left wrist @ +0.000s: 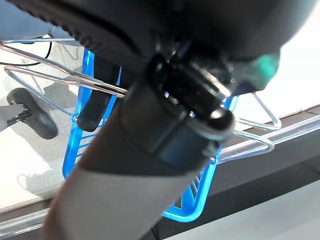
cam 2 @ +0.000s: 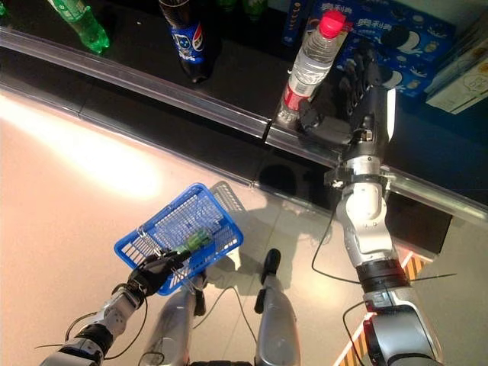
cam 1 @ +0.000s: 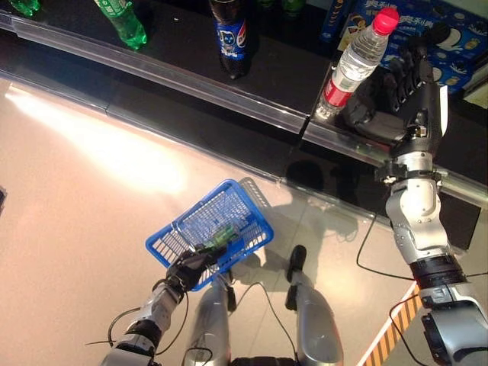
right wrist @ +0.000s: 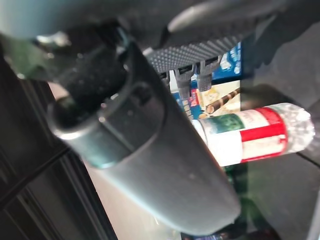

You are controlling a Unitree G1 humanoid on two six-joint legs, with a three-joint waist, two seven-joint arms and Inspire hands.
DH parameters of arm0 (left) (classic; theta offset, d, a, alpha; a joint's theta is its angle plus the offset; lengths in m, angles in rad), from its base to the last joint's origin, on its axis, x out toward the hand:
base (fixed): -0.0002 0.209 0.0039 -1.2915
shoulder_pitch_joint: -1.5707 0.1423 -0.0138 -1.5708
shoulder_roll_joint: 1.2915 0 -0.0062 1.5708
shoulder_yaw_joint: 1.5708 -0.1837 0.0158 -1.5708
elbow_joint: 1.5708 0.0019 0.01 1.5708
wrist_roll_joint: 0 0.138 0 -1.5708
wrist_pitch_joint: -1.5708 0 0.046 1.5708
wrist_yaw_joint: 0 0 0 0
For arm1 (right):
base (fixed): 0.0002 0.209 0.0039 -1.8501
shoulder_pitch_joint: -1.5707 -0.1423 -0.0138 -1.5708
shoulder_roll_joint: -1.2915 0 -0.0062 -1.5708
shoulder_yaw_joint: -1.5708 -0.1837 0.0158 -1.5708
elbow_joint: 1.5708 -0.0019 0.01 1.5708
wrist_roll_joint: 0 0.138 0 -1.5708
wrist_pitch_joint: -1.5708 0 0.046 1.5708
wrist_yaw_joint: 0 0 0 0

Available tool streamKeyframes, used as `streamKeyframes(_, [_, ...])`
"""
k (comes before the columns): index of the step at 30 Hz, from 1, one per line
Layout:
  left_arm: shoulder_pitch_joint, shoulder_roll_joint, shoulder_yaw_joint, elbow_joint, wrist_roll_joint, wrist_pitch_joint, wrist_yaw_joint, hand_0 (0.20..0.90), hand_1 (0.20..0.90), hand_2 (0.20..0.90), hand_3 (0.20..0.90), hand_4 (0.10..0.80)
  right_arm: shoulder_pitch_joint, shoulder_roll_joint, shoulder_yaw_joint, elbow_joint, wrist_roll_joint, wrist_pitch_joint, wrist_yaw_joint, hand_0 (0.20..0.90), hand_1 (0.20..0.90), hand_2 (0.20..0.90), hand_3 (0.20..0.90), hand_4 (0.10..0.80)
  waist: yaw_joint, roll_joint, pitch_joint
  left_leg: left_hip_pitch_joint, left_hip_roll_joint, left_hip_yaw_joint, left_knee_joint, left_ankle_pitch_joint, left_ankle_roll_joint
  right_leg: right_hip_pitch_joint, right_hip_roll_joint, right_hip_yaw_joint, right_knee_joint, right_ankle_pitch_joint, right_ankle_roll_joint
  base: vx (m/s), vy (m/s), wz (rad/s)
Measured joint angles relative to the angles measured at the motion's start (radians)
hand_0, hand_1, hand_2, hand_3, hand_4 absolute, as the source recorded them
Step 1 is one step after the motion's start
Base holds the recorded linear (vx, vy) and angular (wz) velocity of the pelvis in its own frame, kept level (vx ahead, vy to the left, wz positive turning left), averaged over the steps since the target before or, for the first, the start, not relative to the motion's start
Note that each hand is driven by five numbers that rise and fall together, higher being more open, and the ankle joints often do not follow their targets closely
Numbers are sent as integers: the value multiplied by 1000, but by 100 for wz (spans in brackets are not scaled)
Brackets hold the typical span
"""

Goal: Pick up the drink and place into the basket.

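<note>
Both eye views look steeply down from the head — sharing the shelf (cam 1: pixel 229 91) and basket (cam 1: pixel 252 221); each wrist view peers along its own hand, very close.

White characters mark the blue boxes (cam 1: pixel 450 46), a round emblem the dark bottle (cam 1: pixel 231 38)'s label; neither reads clearly.

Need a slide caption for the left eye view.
Right hand beside a red-capped water bottle on the shelf; left hand holds the blue basket by its handle.
</note>
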Motion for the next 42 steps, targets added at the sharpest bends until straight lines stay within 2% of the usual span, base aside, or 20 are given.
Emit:
streamKeyframes(8, [-12,11,18,17,-78,32,-42,300,300,300,200,100,-45,-21,17,8,4,22,0,900,900,900,900,800,18,0,1,-17,0,-11,14,-5,1,0,-2,-19,2,-1,-5,-3,-8,6])
streamKeyframes(18, [-23,30,13,21,-88,44,-63,300,300,300,200,100,-100,-21,44,34,43,52,44,900,900,900,900,800,24,-2,4,-19,-1,-15,13,-8,0,-1,-2,-21,2,-3,-5,-1,0,0])
streamKeyframes(28, [-47,35,6,44,-84,48,-81,300,300,300,200,100,-195,-28,65,156,114,104,99,900,900,900,900,800,21,0,5,-30,-1,-28,23,-8,0,-1,-2,-30,4,-3,-5,-2,-2,2])
streamKeyframes(29, [-51,38,-3,45,-84,49,-82,300,300,300,200,100,-201,-28,65,159,119,109,99,719,719,719,689,589,21,0,5,-33,-1,-31,24,-8,0,-2,-2,-33,4,-3,-5,-12,1,8])
streamKeyframes(30, [-53,40,-11,47,-84,49,-82,300,300,300,200,100,-213,-28,72,174,124,110,101,592,592,592,540,440,21,0,5,-33,-1,-31,24,-8,0,-2,-3,-33,4,-3,-5,-11,4,3])
streamKeyframes(31, [-54,41,-18,46,-84,49,-84,300,300,300,200,100,-228,-28,81,192,124,116,102,599,599,599,549,449,22,0,5,-33,-1,-31,24,-8,0,-2,-3,-33,4,-3,-5,0,0,0])
streamKeyframes(32, [-55,41,-23,46,-83,49,-84,300,300,300,200,100,-241,-28,87,209,124,127,105,785,785,785,765,665,24,0,5,-33,-1,-31,25,-8,0,-2,-3,-34,4,-3,-5,0,0,0])
streamKeyframes(37, [-64,41,-26,46,-82,55,-85,300,300,300,200,100,-277,-35,119,303,126,150,116,735,735,735,708,608,36,1,5,-34,-2,-32,24,-8,0,-2,-3,-36,4,-3,-5,0,0,0])
streamKeyframes(38, [-65,41,-27,46,-80,56,-86,300,300,300,200,100,-283,-36,123,320,126,151,117,648,648,648,606,506,40,2,6,-35,-2,-33,24,-8,0,-2,-4,-38,4,-4,-5,0,0,0])
streamKeyframes(39, [-65,41,-27,46,-79,56,-86,300,300,300,200,100,-285,-37,123,327,126,151,119,399,399,399,315,215,41,2,6,-35,-2,-34,24,-8,0,-2,-4,-40,4,-4,-5,-5,15,3])
streamKeyframes(40, [-65,41,-26,46,-79,56,-87,300,300,300,200,100,-288,-37,124,334,126,151,120,399,399,399,315,215,43,2,6,-36,-2,-35,24,-8,0,-2,-5,-41,5,-4,-5,-8,17,3])
streamKeyframes(41, [-65,42,-27,46,-78,55,-88,300,300,300,200,100,-298,-38,125,349,126,156,124,300,300,300,200,100,43,2,6,-36,-4,-36,24,-8,0,-2,-6,-43,6,-4,-5,0,0,0])
streamKeyframes(42, [-66,42,-27,46,-78,56,-88,300,300,300,200,100,-300,-38,125,352,128,161,125,300,300,300,200,100,44,2,6,-36,-4,-36,24,-8,0,-2,-6,-43,6,-4,-5,-7,15,3])
